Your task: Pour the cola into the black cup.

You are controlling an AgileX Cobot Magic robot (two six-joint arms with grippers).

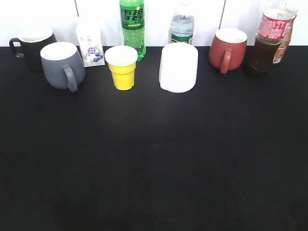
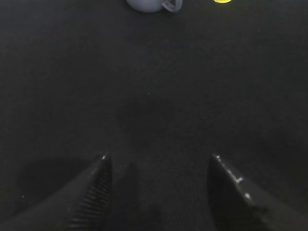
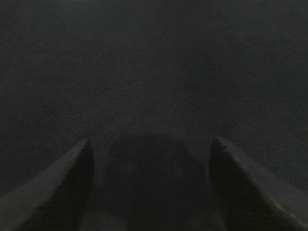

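The cola [image 1: 269, 43], a clear bottle of dark brown liquid with a red label, stands upright at the far right back of the black table. The black cup [image 1: 32, 44], white inside with a squarish handle on its left, stands at the far left back. Neither gripper shows in the exterior view. My left gripper [image 2: 159, 166] is open and empty above bare black cloth. My right gripper [image 3: 150, 149] is open and empty above bare black cloth. Neither wrist view shows the cola or the black cup.
Along the back stand a grey mug [image 1: 61, 65], a small white pouch [image 1: 89, 42], a yellow cup [image 1: 122, 67], a green soda bottle [image 1: 133, 26], a water bottle [image 1: 182, 26], a white cup [image 1: 178, 67] and a reddish-brown mug [image 1: 227, 49]. The grey mug [image 2: 151, 5] and yellow cup [image 2: 222, 1] edge the left wrist view.
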